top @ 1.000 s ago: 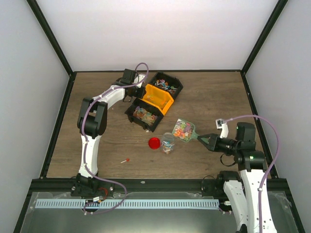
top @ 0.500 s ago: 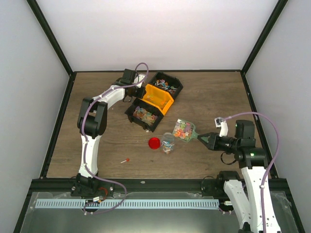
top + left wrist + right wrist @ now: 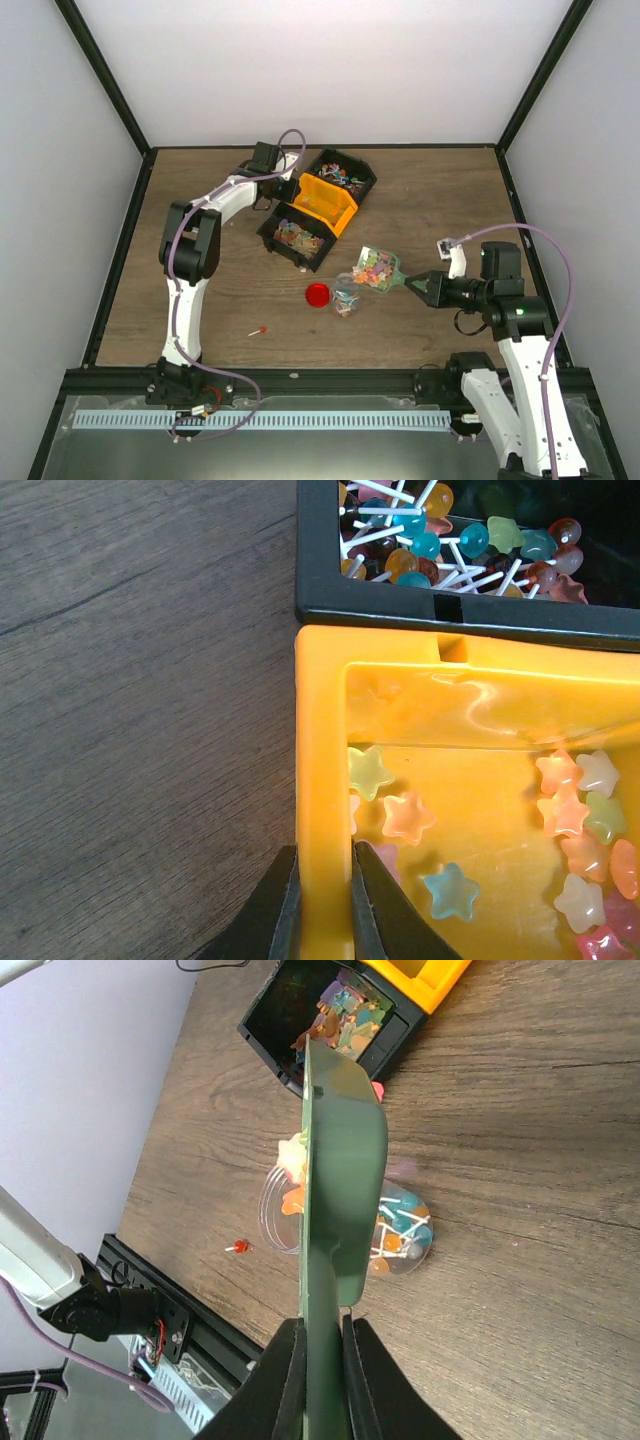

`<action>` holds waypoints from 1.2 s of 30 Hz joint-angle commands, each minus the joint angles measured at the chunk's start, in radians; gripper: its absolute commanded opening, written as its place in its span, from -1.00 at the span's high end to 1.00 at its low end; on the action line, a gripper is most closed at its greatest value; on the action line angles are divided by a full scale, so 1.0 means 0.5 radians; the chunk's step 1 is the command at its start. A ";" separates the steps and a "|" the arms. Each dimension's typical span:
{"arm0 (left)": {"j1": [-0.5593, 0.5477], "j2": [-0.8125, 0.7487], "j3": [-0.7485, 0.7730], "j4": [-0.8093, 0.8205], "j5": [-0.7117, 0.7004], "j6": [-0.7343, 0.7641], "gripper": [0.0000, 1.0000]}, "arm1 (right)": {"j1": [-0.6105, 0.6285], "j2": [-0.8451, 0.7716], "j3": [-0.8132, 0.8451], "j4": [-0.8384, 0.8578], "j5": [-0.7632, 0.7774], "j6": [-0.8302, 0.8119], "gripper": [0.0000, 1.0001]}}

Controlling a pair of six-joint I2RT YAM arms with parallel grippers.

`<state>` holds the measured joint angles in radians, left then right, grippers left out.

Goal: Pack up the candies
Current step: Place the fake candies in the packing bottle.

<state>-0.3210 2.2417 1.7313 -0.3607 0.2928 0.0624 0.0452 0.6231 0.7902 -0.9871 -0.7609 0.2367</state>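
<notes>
Your right end effector (image 3: 322,1338) is squeezed narrow on the handle of the green scoop (image 3: 343,1150). The scoop hangs tipped on its side, right over the clear jar (image 3: 345,298). The jar stands on the desk (image 3: 450,200). The candies (image 3: 372,268) in the scoop make a heap of many colours. In the right wrist view a few star ones peek past the scoop's edge. The jar already has some candies in its bottom, and some of them have thin white sticks. The red lid (image 3: 317,294) lies flat on the desk just beside the jar.

Your left end effector (image 3: 325,885) is pinched narrow on the side wall of the orange bin (image 3: 320,730). One finger is outside the wall and one is inside. A few star candies lie in the orange bin. The orange bin sits between two black bins. The far black bin (image 3: 400,610) touches it and holds round candies on white sticks. The near black bin (image 3: 268,228) holds more candies.

One small red candy on a stick (image 3: 261,331) lies alone on the desk. It is well apart from the jar, over on the left arm's side.
</notes>
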 commanded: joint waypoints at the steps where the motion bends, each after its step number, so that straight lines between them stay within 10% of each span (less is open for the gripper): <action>1: -0.008 0.125 -0.055 -0.098 -0.014 0.013 0.92 | 0.035 -0.001 0.095 -0.021 0.000 -0.047 0.99; 36: -0.002 0.133 -0.100 -0.055 -0.013 0.017 0.92 | 0.198 0.134 0.228 -0.136 0.152 -0.088 0.99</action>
<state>-0.3191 2.2429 1.7264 -0.3496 0.2966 0.0586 0.1272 0.6910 0.8459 -1.0473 -0.7074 0.2005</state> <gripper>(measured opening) 0.099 0.077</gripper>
